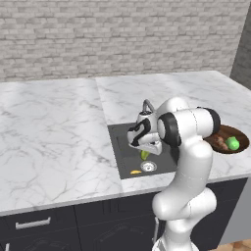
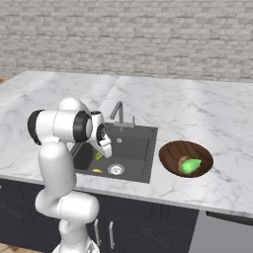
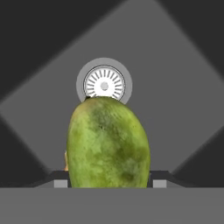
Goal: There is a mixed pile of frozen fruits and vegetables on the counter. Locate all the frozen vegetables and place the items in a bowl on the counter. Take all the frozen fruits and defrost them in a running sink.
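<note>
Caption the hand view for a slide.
Gripper shut on the olive-green fruit, held above the sink with its silver drain just beyond.

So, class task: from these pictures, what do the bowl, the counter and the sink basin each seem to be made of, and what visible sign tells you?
Bowl: looks like dark-brown wood with a smooth finish, going by its streaky grain. Counter: looks like polished white marble, going by the grey veins. Sink: matte dark grey, perhaps composite or coated metal; the look leaves it open. Its drain looks like bright silver metal.
</note>
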Tool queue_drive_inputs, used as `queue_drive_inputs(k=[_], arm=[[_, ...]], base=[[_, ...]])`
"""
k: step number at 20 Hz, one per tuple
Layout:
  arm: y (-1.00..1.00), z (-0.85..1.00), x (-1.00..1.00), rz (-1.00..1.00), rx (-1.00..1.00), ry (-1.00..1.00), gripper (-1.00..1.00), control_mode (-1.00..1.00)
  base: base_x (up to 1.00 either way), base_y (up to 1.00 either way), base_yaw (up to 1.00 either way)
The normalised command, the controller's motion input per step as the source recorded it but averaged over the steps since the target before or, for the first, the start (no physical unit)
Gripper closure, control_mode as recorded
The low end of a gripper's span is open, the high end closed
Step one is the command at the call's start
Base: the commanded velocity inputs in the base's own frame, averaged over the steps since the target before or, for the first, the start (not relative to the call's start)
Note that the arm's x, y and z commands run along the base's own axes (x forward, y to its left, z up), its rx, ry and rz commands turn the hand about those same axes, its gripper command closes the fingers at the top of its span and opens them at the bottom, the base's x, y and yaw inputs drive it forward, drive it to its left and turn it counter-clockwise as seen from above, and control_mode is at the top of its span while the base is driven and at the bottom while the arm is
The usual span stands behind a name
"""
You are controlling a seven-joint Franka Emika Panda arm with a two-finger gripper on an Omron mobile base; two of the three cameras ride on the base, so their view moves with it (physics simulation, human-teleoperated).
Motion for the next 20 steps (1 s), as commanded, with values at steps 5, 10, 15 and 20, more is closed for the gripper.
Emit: queue_drive_inputs(k=[5,10,15,20], arm=[[-0.15,-0.31,0.23,0.02,0.00,0.01,1.00,-1.00],[-0.13,-0.36,0.29,0.03,0.01,0.06,1.00,-1.00],[-0.11,-0.35,0.26,0.04,0.00,0.05,1.00,-1.00],[-0.06,-0.30,0.19,0.03,0.00,0.04,1.00,-1.00]], base=[[0.00,0.00,0.00],[0.00,0.00,0.00],[0.00,0.00,0.00],[0.00,0.00,0.00]])
